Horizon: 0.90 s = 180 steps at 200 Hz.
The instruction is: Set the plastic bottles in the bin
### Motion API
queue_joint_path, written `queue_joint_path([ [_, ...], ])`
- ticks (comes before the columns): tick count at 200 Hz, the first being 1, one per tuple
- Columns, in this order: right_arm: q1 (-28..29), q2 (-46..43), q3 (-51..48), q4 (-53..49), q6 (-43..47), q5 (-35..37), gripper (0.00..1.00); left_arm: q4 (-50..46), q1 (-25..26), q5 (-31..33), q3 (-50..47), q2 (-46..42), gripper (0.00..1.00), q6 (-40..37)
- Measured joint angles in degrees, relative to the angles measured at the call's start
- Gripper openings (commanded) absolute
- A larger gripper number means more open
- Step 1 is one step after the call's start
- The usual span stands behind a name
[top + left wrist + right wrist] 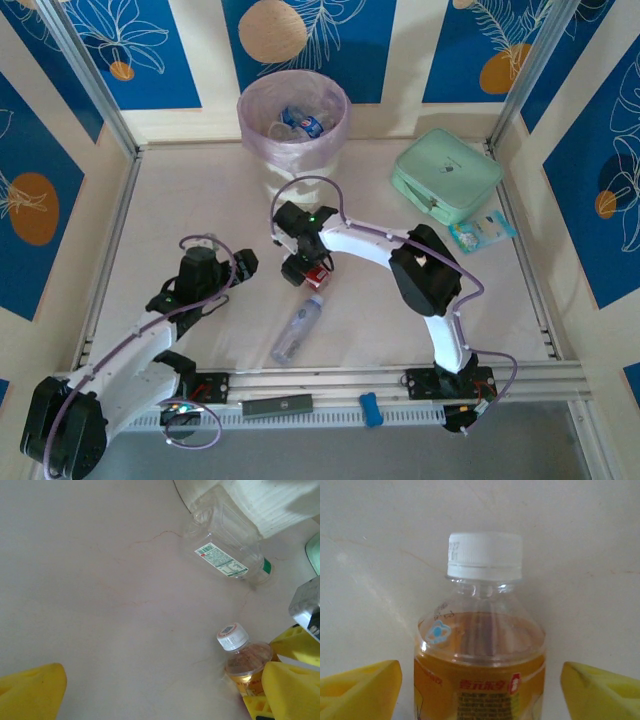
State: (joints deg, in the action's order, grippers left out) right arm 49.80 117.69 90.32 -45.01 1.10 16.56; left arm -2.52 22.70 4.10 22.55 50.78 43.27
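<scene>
The bin (250, 100) stands at the table's far edge with several bottles (300, 122) inside it. My left gripper (164, 675) hangs over bare table with its jaws spread wide, holding nothing. My right gripper (481, 680) straddles the red-labelled bottle (480, 645), a yellow finger on each side with gaps showing, so it has no grip. One clear bottle (298, 328) lies near my bases, and another (227, 555) lies just beside the bin's foot.
</scene>
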Motion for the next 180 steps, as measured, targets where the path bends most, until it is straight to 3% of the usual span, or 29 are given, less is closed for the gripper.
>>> queue_joint_path([
  [102,0.9,1.5,0.0,-1.0,0.9,1.9,0.54,0.5,0.0,-1.5,0.8,3.0,1.00,0.4],
  [180,0.6,0.7,0.0,1.1,0.5,0.7,0.50,0.9,0.0,-1.5,0.8,4.0,1.00,0.4],
])
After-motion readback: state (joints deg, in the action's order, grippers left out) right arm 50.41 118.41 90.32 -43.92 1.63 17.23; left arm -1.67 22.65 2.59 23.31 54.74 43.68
